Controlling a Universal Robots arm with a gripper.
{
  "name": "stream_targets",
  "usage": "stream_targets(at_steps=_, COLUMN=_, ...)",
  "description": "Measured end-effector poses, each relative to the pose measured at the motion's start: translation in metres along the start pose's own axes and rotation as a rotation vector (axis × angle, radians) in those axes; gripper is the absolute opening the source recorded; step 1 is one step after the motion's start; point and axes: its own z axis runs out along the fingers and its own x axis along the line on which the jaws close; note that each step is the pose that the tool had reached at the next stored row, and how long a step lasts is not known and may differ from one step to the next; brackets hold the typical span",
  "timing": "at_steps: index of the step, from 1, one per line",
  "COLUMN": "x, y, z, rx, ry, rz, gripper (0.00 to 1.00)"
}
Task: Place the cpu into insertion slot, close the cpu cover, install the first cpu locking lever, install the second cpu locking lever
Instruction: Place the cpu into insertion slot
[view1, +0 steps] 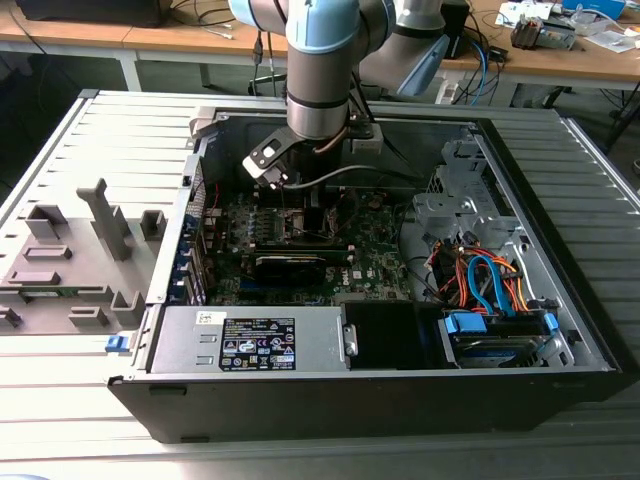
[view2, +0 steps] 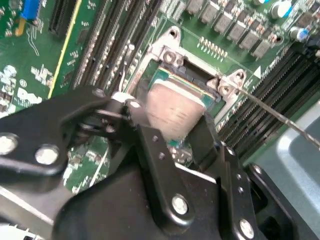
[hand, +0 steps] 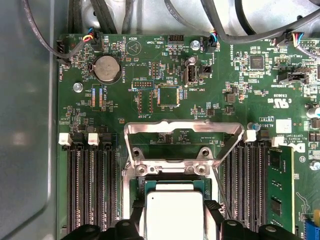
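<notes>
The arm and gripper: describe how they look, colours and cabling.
The arm is a silver-grey tube with light-blue joint caps; a grey cable loops out near its wrist. The gripper is black, built of flat linked plates fastened with silver screws.

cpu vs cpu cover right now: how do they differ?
The cpu is a solid silvery-tan square; the cpu cover is an open frame with a cut-out middle. The cpu is held by the gripper over the insertion slot; the cpu cover stands swung open, untouched. Both are metallic and squarish.

Silver arm (view1: 318, 100), light-blue joints (view1: 320, 25); black claw (view2: 170, 117), silver screws (view2: 47, 155); grey cable (view1: 345, 173).
</notes>
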Motion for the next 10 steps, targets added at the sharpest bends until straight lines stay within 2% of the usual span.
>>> stream_targets(at_steps=1, x=0.0000, y=0.0000, z=0.0000, rx=0.0002, ry=-0.0001, rz=0.000, gripper=0.62)
stream_targets(at_steps=10, x=0.0011, y=0.0000, z=0.0000, rx=0.0003, ry=-0.0004, rz=0.000, gripper=0.62)
